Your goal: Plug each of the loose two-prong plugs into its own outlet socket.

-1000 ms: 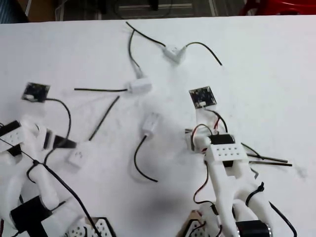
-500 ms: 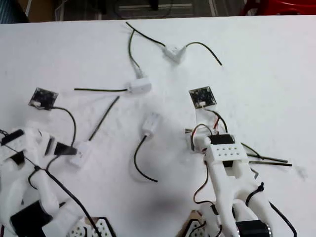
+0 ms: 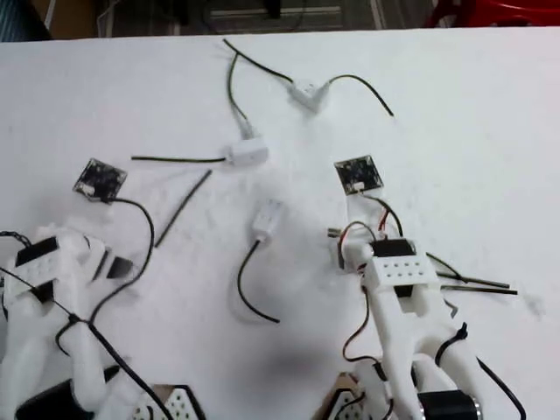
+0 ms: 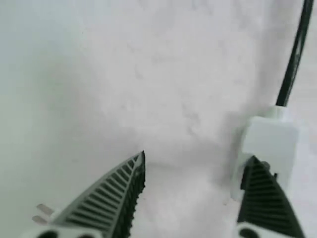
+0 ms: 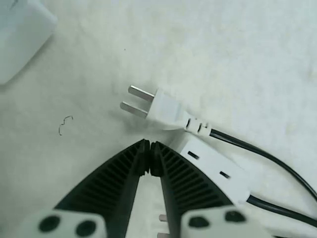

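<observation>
In the left wrist view my left gripper (image 4: pixel 195 161) stands open over the white table. A white connector block (image 4: pixel 270 141) with a black cord (image 4: pixel 292 59) lies right at the tip of one finger, not between the two. From above, that gripper (image 3: pixel 111 262) sits at the lower left. My right gripper (image 5: pixel 148 148) is shut on nothing. Just past its tips lies a white two-prong plug (image 5: pixel 161 110), and a white outlet socket (image 5: pixel 213 168) rests beside one finger. From above the right gripper (image 3: pixel 338 248) is at centre right.
Three more white connectors with black cords lie on the table (image 3: pixel 490 131): one at the back (image 3: pixel 304 92), one mid-left (image 3: pixel 248 153), one in the middle (image 3: pixel 267 217). Two black cords (image 3: pixel 477 283) run out to the right of the right arm.
The left arm has swung slightly right, and one fingertip is now right at the white connector that lay beside it. The right arm has kept still.
</observation>
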Controlling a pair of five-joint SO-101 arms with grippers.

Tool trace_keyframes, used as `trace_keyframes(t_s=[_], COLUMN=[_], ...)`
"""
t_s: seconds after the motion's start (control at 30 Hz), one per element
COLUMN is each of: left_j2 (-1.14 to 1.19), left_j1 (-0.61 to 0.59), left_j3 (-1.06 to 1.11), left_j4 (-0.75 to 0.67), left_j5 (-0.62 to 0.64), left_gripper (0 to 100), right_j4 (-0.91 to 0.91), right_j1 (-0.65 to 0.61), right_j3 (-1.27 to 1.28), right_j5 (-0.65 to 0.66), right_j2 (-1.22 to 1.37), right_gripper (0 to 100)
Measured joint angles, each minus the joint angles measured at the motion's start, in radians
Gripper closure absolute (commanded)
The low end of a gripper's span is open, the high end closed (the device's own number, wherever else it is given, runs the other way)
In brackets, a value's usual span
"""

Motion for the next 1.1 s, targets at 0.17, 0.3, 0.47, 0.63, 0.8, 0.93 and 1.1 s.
trace_keyframes(t_s=[0.17, 0.3, 0.47, 0.63, 0.8, 0.93, 1.1], left_j2=[0.012, 0.011, 0.011, 0.012, 0.005, -0.091, -0.252], left_j1=[0.026, 0.069, 0.133, 0.235, 0.385, 0.499, 0.686], left_j3=[0.015, 0.000, 0.005, 0.005, -0.015, -0.031, -0.031], left_j4=[0.095, 0.196, 0.232, 0.235, 0.242, 0.242, 0.258], left_j5=[-0.075, -0.095, -0.086, 0.020, 0.173, 0.290, 0.436], left_gripper=[72, 72, 72, 72, 72, 72, 72], right_j4=[0.000, 0.000, 0.000, 0.000, 0.000, 0.000, 0.000], right_j1=[0.000, 0.002, 0.003, 0.002, 0.000, 0.000, 0.000], right_j3=[0.000, 0.000, 0.000, 0.000, 0.000, 0.000, 0.000], right_j5=[0.000, 0.000, 0.000, 0.000, 0.000, 0.000, 0.000], right_j2=[0.000, 0.000, 0.000, 0.000, 0.000, 0.000, 0.000], right_gripper=[97.4, 97.4, 97.4, 97.4, 97.4, 97.4, 97.4])
